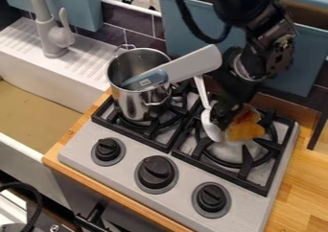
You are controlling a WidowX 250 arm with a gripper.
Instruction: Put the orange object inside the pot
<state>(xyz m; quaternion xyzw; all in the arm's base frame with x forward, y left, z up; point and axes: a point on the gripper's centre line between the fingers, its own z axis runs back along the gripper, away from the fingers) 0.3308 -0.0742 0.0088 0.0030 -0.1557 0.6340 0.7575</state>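
The orange object [247, 131] is at the right burner of the stove [80, 149], outside the pot; whether it rests there or hangs above is unclear. Just beside it at ten o'clock is the black gripper [225, 117], its arm coming in from twelve — I cannot tell whether the gripper is wide, narrow or holding the object. A white spoon [211, 125] is near at nine o'clock, its handle pointing up toward eleven.

Farther off, at ten o'clock from the orange object, the metal pot [133, 101] stands upright on the left burner. A white and blue-grey utensil [195, 63] leans in it, its broad white end sticking out toward two. Three black knobs [156, 172] run along the stove front, from nine round to seven — and the wooden counter [298, 190] is at five.
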